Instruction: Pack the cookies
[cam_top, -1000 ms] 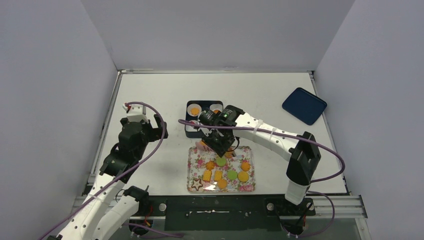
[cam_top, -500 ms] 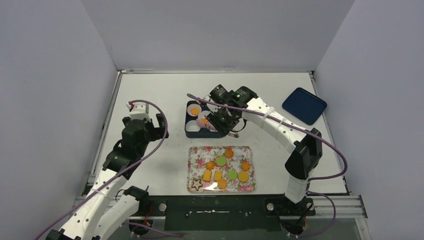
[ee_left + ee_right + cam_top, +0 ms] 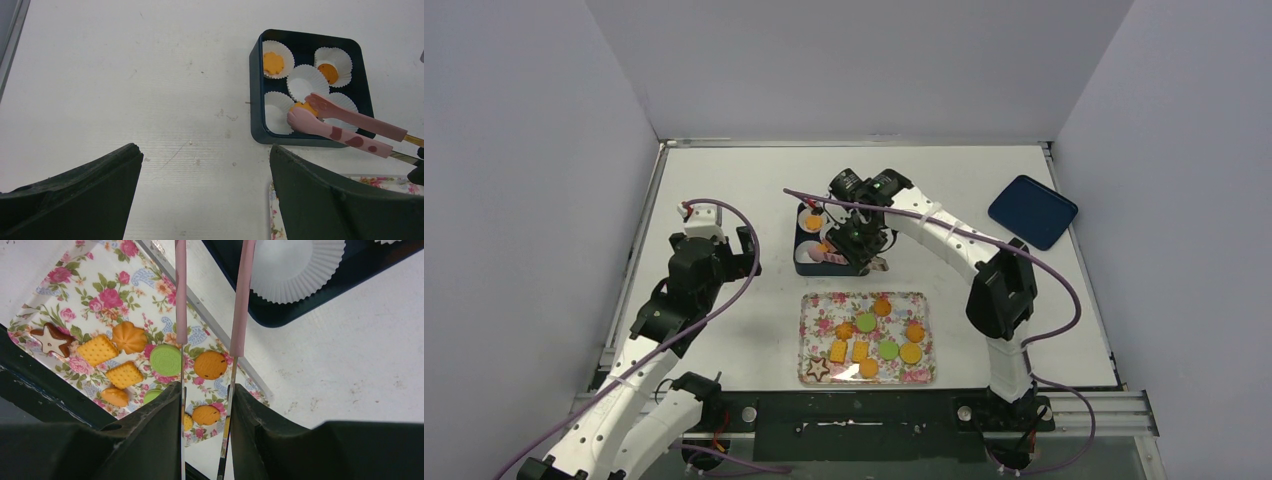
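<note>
Several cookies [image 3: 865, 338] lie on a floral tray [image 3: 809, 305]: orange rounds, green rounds [image 3: 166, 360], orange squares and a brown star [image 3: 50, 339]. A dark box [image 3: 257, 75] holds white paper cups; two hold orange cookies [image 3: 273, 63]. My right gripper [image 3: 861, 235] is shut on pink tongs [image 3: 345, 127]. The tong tips pinch an orange cookie [image 3: 303, 106] over a cup at the box's near side. In the right wrist view the gripper [image 3: 206, 390] clamps both tong arms [image 3: 242, 300]. My left gripper [image 3: 205, 165] is open and empty, left of the box.
A dark blue lid [image 3: 1032, 211] lies at the right of the table. The tray sits just in front of the box. Grey walls stand on three sides.
My right arm carried the tongs with an orange cookie from the tray's far edge back, over the box. The left arm barely moved.
</note>
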{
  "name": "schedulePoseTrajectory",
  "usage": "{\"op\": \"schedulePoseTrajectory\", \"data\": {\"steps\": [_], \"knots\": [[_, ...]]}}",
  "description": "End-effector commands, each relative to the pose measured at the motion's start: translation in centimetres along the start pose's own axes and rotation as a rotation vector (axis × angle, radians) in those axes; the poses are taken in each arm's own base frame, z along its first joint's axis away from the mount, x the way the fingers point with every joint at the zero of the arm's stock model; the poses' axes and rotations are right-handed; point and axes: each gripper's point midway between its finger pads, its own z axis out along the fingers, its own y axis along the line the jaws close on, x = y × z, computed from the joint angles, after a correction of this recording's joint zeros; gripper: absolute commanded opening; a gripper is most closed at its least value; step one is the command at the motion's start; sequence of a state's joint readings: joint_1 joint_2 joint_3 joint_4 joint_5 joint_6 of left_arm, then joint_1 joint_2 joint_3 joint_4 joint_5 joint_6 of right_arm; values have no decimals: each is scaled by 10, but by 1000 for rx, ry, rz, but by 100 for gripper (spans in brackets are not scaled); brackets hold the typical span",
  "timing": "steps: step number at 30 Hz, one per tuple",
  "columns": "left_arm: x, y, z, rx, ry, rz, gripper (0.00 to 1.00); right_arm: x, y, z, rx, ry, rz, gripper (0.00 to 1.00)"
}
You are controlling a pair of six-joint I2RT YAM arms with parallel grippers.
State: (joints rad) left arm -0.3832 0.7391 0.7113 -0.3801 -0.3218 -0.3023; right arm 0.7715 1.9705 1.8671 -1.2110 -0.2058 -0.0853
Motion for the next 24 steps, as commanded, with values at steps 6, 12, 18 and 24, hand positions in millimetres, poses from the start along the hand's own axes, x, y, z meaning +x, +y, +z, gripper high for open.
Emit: {"op": "schedulePoseTrajectory", "data": {"steps": [6,12,18,24], "knots": [[-19,-8,-2,33,-62,-7,97,-36,-2,-4,-22,-90,-29,16],[-19,-8,-2,35,-64,-6,97,-37,-2,3,-25,-68,-34,18],[-19,-9,-3,40,-66,-4,97,-35,1,6,-32,-55,-38,20],[-18,-10,-3,43,-65,-3,97,-35,2,9,-36,-47,-40,23]]}}
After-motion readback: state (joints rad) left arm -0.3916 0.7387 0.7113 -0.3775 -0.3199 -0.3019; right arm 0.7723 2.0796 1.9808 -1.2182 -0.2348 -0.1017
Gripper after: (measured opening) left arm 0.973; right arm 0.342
